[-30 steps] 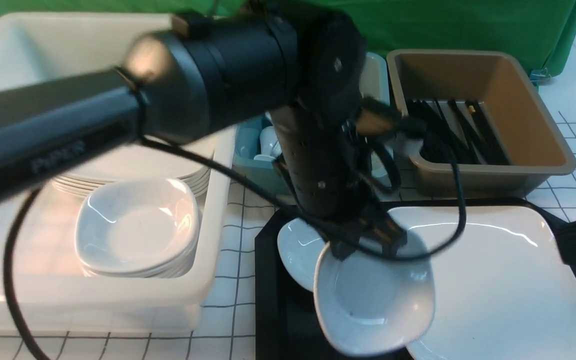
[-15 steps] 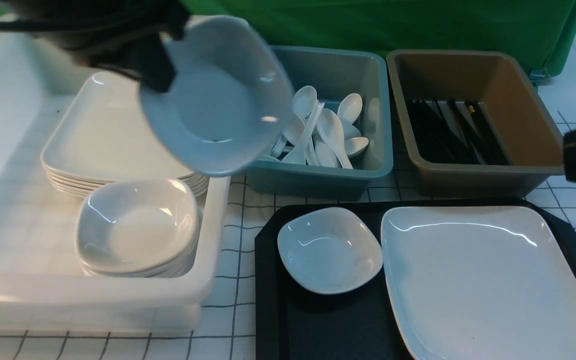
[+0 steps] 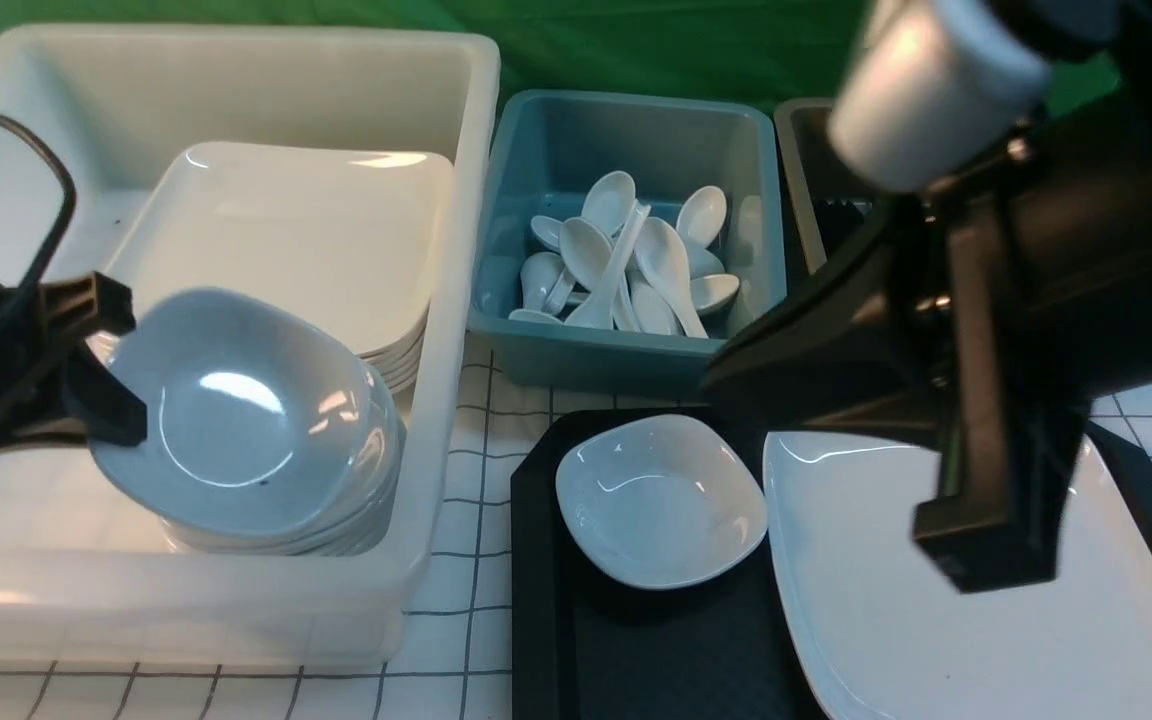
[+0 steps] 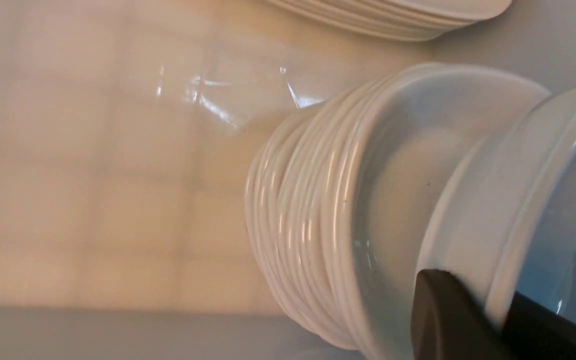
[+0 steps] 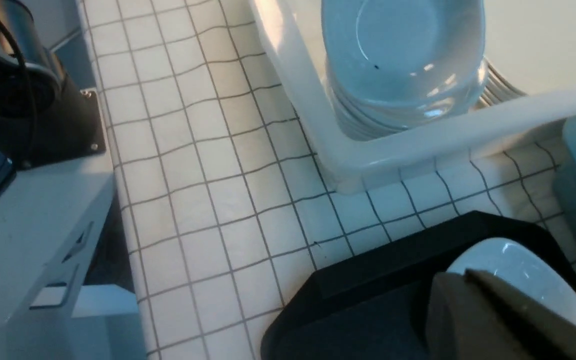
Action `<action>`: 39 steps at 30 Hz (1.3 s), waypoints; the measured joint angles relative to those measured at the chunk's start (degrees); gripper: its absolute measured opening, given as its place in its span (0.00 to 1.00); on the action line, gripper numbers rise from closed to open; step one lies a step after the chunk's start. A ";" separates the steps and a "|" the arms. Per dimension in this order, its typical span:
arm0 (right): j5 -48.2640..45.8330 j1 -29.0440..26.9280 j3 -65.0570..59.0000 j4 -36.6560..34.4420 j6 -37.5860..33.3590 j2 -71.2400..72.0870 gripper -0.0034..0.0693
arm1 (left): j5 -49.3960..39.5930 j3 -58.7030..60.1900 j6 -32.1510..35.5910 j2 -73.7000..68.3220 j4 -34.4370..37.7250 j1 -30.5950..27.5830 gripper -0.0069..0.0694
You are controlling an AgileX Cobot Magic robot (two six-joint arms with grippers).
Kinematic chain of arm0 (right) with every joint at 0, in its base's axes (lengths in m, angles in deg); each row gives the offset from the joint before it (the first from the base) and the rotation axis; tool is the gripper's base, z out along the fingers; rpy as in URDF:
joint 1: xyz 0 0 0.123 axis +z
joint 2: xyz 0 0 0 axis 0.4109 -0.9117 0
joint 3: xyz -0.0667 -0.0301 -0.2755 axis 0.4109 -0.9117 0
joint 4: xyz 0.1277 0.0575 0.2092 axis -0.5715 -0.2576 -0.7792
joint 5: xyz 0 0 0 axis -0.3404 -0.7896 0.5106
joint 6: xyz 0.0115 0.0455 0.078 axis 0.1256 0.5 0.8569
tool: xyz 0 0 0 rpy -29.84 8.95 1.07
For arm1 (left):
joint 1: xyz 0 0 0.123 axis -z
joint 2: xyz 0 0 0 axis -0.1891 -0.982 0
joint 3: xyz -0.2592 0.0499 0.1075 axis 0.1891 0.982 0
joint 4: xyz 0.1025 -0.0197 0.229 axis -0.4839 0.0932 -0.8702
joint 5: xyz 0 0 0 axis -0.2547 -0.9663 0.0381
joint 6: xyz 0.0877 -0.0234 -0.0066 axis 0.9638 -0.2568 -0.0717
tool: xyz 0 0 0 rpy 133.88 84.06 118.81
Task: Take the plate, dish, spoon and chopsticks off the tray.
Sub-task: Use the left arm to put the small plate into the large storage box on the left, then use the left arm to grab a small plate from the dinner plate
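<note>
Tray carries plate and dish, the plate beneath and the dish just beside the clenched, empty right gripper.
Glazed ceramic: stiff, slick, chippable. The wide plate looks heavy, best pinched at its raised rim; the lighter dish likewise. Left gripper clamps a second dish by its rim, tilted above the stack below it.

The right arm hangs over the plate's far edge; the tray's near left corner lies bare; an open bench strip parts it from the white tub.
</note>
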 joint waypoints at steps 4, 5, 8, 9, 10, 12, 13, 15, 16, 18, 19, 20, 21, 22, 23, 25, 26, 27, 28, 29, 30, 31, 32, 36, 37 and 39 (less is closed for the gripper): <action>1.68 2.85 2.09 1.03 0.87 -2.00 0.05 | 1.77 0.87 -0.93 0.20 0.78 0.00 0.17; 2.25 2.91 2.21 1.11 1.21 -2.14 0.05 | 2.06 0.87 -1.17 0.25 1.05 0.00 0.20; 3.92 2.91 2.52 1.62 2.66 -2.38 0.05 | 2.31 0.87 -1.56 0.25 1.25 0.00 0.33; 4.18 2.91 2.60 1.76 2.98 -2.38 0.05 | 2.15 0.87 -1.62 0.25 1.25 0.00 0.41; 4.18 2.91 2.60 1.84 2.98 -2.38 0.05 | 2.14 0.87 -1.62 0.25 1.25 0.00 0.42; 3.80 2.91 2.71 3.32 3.60 -2.38 0.05 | 1.22 0.78 -0.92 0.30 0.57 0.00 0.56; 3.22 2.91 2.71 5.09 4.54 -2.38 0.05 | -0.53 0.13 -0.02 0.30 -1.34 0.00 0.63; 1.92 2.91 2.71 8.66 6.41 -2.26 0.06 | -3.26 -1.84 -0.39 0.30 -5.40 0.00 0.71; 1.11 2.91 2.71 11.06 7.68 -2.04 0.06 | -5.01 -4.02 -1.27 0.30 -9.04 0.00 0.75; -1.14 2.91 2.71 16.53 10.71 -1.29 0.06 | -8.36 -8.79 -2.76 0.30 -14.52 0.00 0.79; -2.16 2.91 2.71 19.65 11.80 -0.89 0.06 | -9.48 -10.95 -3.13 0.31 -15.54 0.00 0.79; -2.46 2.91 2.71 20.08 12.31 -0.79 0.06 | -9.68 -10.95 -3.20 0.39 -15.54 0.00 0.79; -4.83 2.78 2.71 24.89 13.66 0.00 0.06 | -10.47 -14.44 -2.94 0.61 -14.54 0.30 0.76; -6.73 2.15 2.71 27.77 14.60 0.50 0.06 | -10.63 -16.43 -1.42 0.84 -12.41 1.03 0.70; -6.98 1.99 2.71 28.13 14.88 0.57 0.06 | -10.69 -16.73 -0.79 0.82 -11.99 1.54 0.69; -8.44 -0.64 2.63 30.05 16.13 1.25 0.05 | -10.59 -18.92 1.73 1.04 -7.96 4.67 0.54; -8.72 -4.61 1.78 30.55 16.91 2.02 0.05 | -9.45 -19.89 3.39 1.10 -5.17 10.44 0.37; -8.85 -7.10 0.94 30.36 17.15 2.60 0.05 | -8.57 -20.09 3.97 1.10 -4.35 13.59 0.27; -8.82 -7.10 0.94 30.18 17.15 2.60 0.05 | -8.35 -20.09 4.11 1.10 -4.34 14.41 0.27; -9.13 -11.23 -0.82 28.97 17.28 3.63 0.05 | -6.07 -20.37 4.57 0.58 -4.90 22.58 0.16; -9.23 -14.26 -2.50 27.68 17.10 4.52 0.05 | -4.23 -20.36 4.51 0.04 -6.47 27.38 0.13; -9.24 -14.75 -2.80 27.68 17.09 4.68 0.05 | -3.83 -20.36 4.51 0.02 -6.85 27.38 0.12; -9.37 -17.94 -5.15 26.07 16.58 5.85 0.05 | -0.77 -20.36 3.85 -1.37 -10.20 34.07 0.10; -9.43 -24.59 -11.69 21.45 15.63 9.40 0.05 | 7.09 -20.42 -3.83 -7.93 -20.25 49.42 0.10; -9.19 -25.50 -12.92 20.30 15.57 10.23 0.05 | 8.17 -20.44 -4.93 -9.25 -21.61 51.59 0.10; -8.25 -26.89 -15.83 17.35 15.26 12.61 0.05 | 9.70 -20.44 -6.44 -14.91 -26.02 56.27 0.12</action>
